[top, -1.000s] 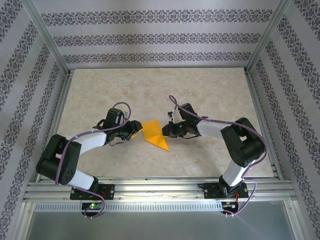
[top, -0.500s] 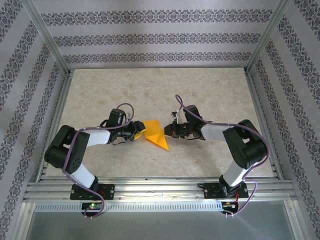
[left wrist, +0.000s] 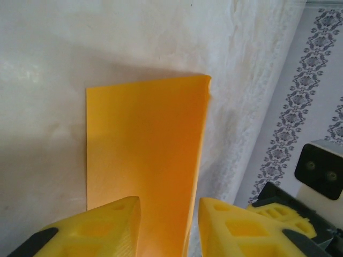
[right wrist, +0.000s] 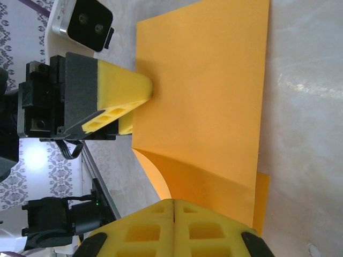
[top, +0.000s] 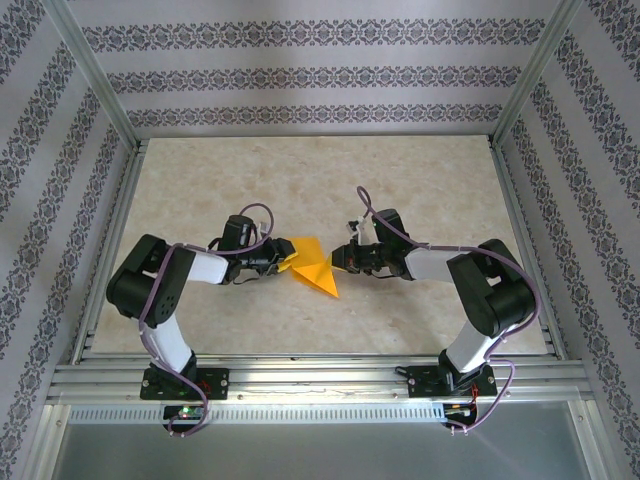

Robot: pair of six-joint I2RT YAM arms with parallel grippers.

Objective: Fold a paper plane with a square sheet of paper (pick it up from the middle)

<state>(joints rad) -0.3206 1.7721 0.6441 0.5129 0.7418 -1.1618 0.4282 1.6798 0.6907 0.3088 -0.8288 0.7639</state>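
The square sheet of paper (top: 312,266) lies partly folded at mid-table, orange-yellow, one flap raised. In the right wrist view the paper (right wrist: 203,91) curves up into my right gripper (right wrist: 174,206), whose yellow fingers are pressed together on its near edge. From above, the right gripper (top: 338,259) meets the sheet's right side. My left gripper (top: 285,262) is at the sheet's left side. In the left wrist view its fingers (left wrist: 110,222) stand apart, and the paper (left wrist: 144,155) runs into the left gripper's (left wrist: 170,214) gap without being pinched.
The beige mottled table top (top: 300,180) is fenced by an aluminium frame (top: 300,372) and patterned walls. The left arm's elbow (top: 150,280) and the right arm's elbow (top: 495,285) sit near the front rail.
The left gripper has closed in on the sheet. The left gripper slid right over its left edge. The right gripper stayed roughly in place and now pinches its right edge.
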